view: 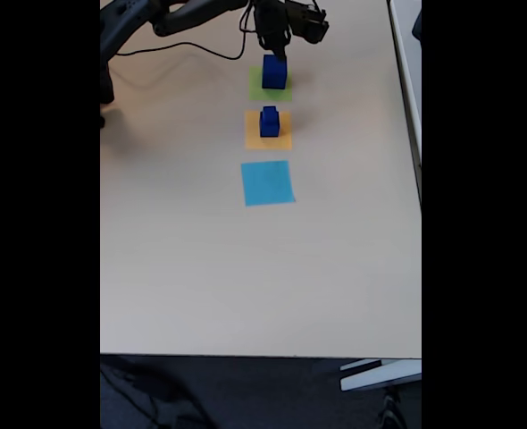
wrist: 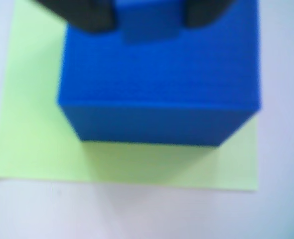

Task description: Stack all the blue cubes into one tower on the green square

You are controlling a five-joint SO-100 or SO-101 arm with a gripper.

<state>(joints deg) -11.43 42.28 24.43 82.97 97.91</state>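
Note:
The largest of the blue cubes (wrist: 159, 84) (view: 274, 71) rests on the green square (wrist: 37, 124) (view: 255, 89), a little towards its far side. My gripper (wrist: 149, 25) (view: 278, 43) hovers just above the cube's far edge. Its black fingers (wrist: 87, 15) stand apart, with a gap narrower than the cube. A blurred blue patch shows in that gap; what it is I cannot make out. In the fixed view, a medium blue cube (view: 269, 125) with a small blue cube (view: 269, 111) on top stands on the orange square (view: 281, 139). There is no tower on the green square.
A flat light-blue square (view: 267, 183) lies nearer the camera than the orange one. The three squares form a line down the beige table (view: 183, 268). The arm and a black cable (view: 183, 49) occupy the far left corner.

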